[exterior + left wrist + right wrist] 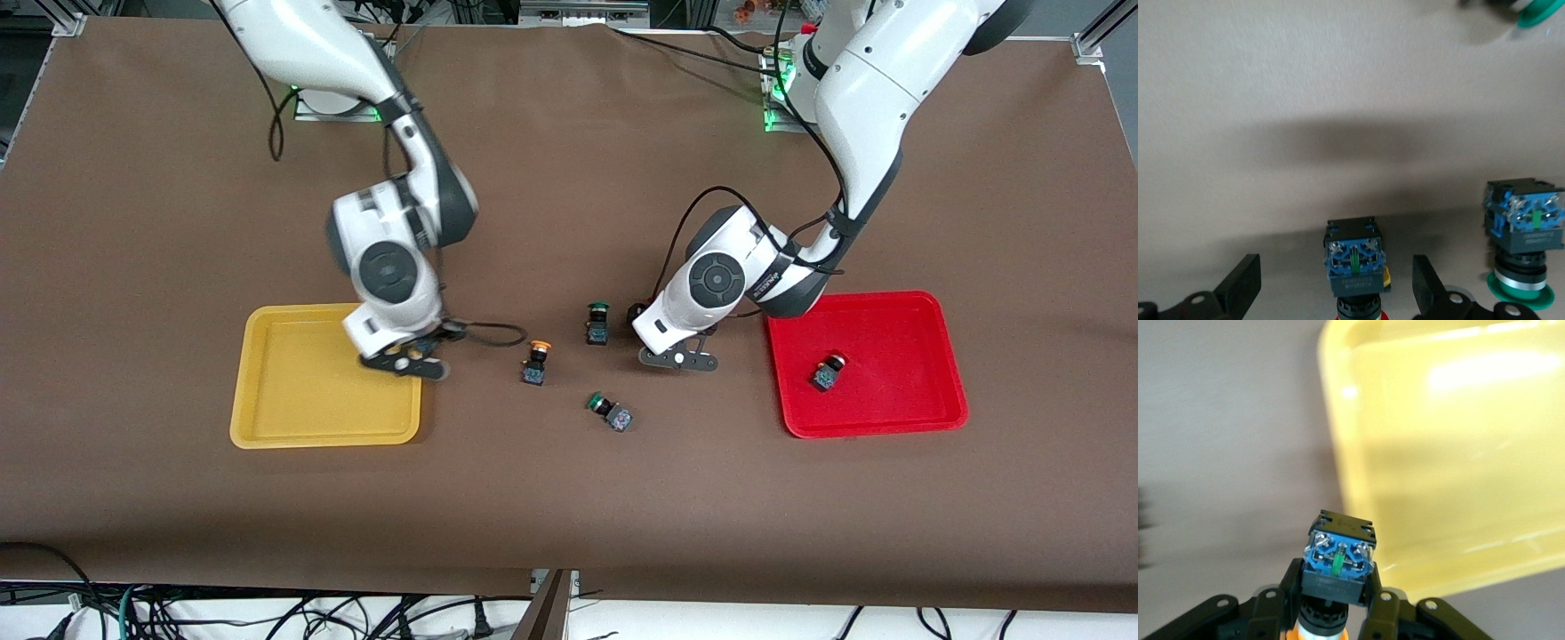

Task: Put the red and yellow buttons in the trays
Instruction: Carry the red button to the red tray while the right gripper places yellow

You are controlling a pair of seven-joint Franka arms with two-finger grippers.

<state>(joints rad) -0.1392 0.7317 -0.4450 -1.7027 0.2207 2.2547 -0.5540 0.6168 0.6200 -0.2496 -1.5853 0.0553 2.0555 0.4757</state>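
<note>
My right gripper (411,363) is over the edge of the yellow tray (293,418) toward the middle of the table. In the right wrist view it (1331,595) is shut on a yellow-orange capped button (1337,565), with the tray (1451,453) below. My left gripper (680,359) is low over the table beside the red tray (933,400). In the left wrist view it (1335,293) is open, with a red capped button (1355,263) between the fingers (1245,287), not touched. A second yellow-orange button (536,363) sits mid-table. A red button (829,372) lies in the red tray.
Two green capped buttons sit mid-table, one (597,322) beside my left gripper and one (610,412) on its side nearer the front camera. The first also shows in the left wrist view (1525,233). A black cable loops in the air by my right gripper.
</note>
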